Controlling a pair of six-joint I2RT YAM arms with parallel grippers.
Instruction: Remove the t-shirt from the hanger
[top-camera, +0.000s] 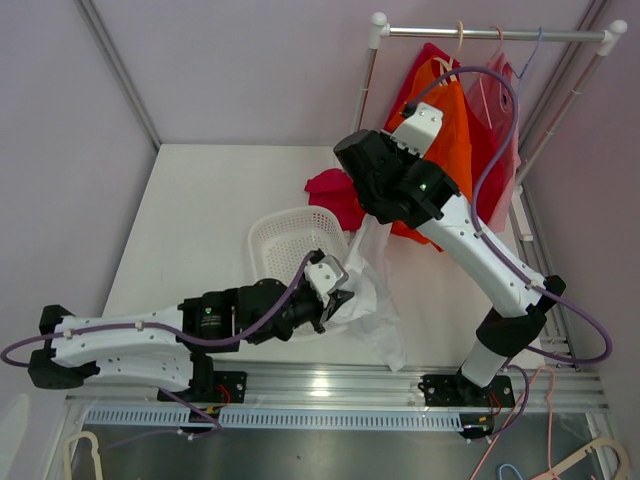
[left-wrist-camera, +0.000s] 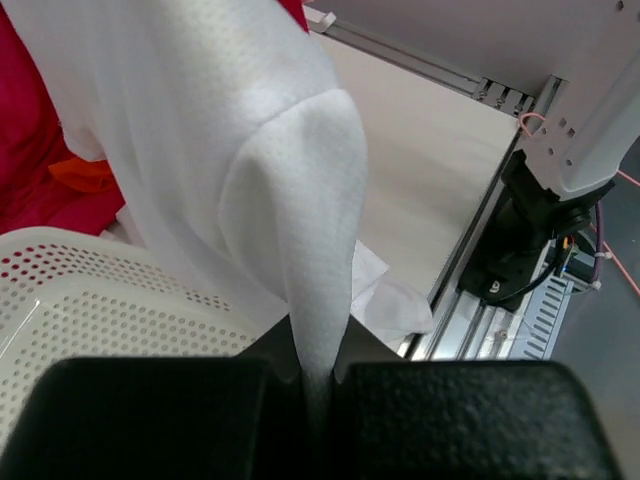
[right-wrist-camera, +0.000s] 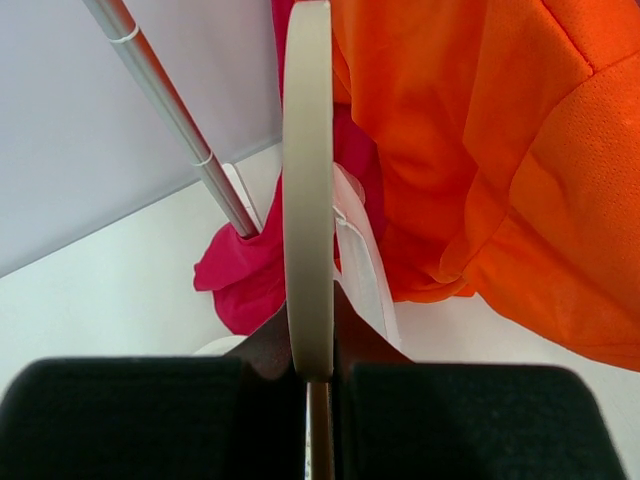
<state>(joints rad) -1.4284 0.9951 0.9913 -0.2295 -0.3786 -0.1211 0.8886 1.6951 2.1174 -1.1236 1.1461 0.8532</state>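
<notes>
The white t-shirt (top-camera: 375, 300) hangs between my two grippers, over the right rim of the basket. My left gripper (top-camera: 338, 297) is shut on a fold of the shirt, which rises from the closed jaws in the left wrist view (left-wrist-camera: 290, 180). My right gripper (right-wrist-camera: 318, 375) is shut on the cream hanger (right-wrist-camera: 308, 200), seen edge-on and upright between its fingers. A white strip of the shirt (right-wrist-camera: 365, 275) lies just right of the hanger. In the top view the right wrist (top-camera: 385, 185) covers the hanger.
A white perforated basket (top-camera: 285, 235) stands mid-table and shows in the left wrist view (left-wrist-camera: 90, 300). A red garment (top-camera: 335, 190) lies behind it. Orange (top-camera: 450, 150) and pink (top-camera: 500, 130) shirts hang on the rack rail (top-camera: 490, 34). The rack's pole (right-wrist-camera: 175, 110) slants at left.
</notes>
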